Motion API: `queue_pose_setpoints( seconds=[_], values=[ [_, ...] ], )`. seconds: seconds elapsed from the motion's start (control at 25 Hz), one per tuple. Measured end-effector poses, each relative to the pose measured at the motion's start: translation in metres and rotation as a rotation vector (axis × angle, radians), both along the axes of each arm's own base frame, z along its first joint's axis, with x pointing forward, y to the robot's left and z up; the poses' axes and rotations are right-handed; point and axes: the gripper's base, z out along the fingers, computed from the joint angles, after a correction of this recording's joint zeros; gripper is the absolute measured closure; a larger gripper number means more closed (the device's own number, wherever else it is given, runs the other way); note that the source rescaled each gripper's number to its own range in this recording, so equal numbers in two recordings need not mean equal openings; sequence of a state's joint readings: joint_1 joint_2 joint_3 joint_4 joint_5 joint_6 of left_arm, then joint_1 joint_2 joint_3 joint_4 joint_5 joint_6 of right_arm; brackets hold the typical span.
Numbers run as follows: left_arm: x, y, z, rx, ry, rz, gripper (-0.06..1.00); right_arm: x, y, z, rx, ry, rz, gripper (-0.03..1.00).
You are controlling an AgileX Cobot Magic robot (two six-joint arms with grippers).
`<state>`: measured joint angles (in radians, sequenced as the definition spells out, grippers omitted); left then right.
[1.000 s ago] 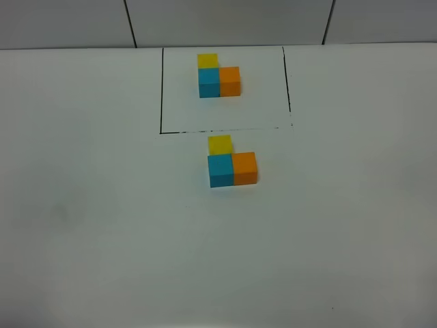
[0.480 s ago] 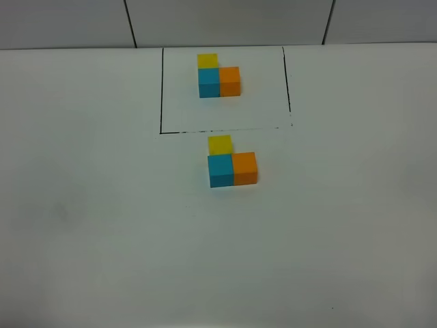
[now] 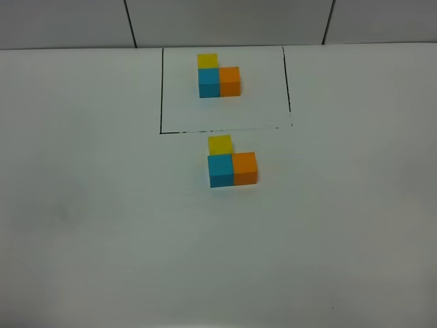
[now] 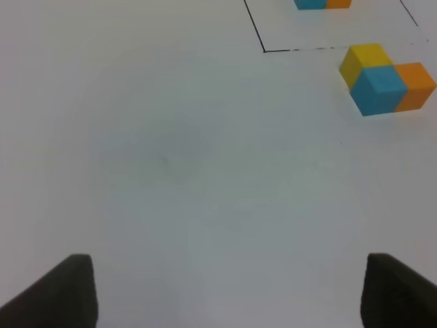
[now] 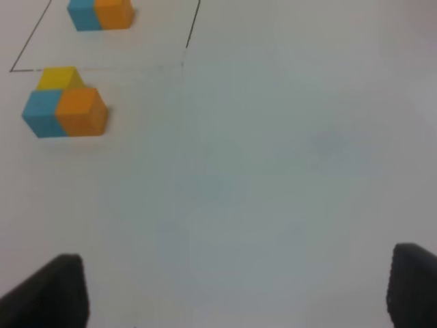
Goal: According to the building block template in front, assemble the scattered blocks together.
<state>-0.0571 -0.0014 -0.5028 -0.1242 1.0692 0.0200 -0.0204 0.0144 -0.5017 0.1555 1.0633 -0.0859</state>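
the template (image 3: 218,76) sits far on the white table (image 3: 102,225), inside a thin black outline (image 3: 161,96): yellow behind sky-blue, orange to the right of the sky-blue, all joined in an l.

just near of that outline's near edge stand the three loose blocks, touching one another in the same l. the yellow block (image 3: 220,144) is farthest, the blue block (image 3: 220,170) is against its near face, and the orange block (image 3: 244,168) is against the blue one's right side.

neither arm shows in the high view. in the left wrist view the left gripper (image 4: 229,290) has its two dark fingertips (image 4: 58,294) standing wide apart at the frame's edge with only bare table between them; the blocks (image 4: 386,78) lie well ahead of it and off to its right, untouched. in the right wrist view the right gripper (image 5: 235,290) also has its fingertips (image 5: 48,294) spread wide over bare table, holding nothing; the blocks (image 5: 66,102) lie well ahead and to its left, with the template (image 5: 100,14) beyond them.
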Motion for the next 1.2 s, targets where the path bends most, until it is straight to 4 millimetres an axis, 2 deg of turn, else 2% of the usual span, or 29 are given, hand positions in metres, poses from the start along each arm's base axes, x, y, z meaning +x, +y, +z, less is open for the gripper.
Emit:
queue_pose_setpoints(
  seconds=[0.6, 1.2],
  values=[
    [0.0000, 0.0000, 0.0000, 0.000, 0.000, 0.000, 0.29, -0.0006, 0.0015, 0.0000, 0.026, 0.000, 0.065, 0.20],
    [0.0000, 0.0000, 0.0000, 0.000, 0.000, 0.000, 0.29, 0.0001, 0.0016, 0.0000, 0.026, -0.001, 0.013, 0.20]
  ],
)
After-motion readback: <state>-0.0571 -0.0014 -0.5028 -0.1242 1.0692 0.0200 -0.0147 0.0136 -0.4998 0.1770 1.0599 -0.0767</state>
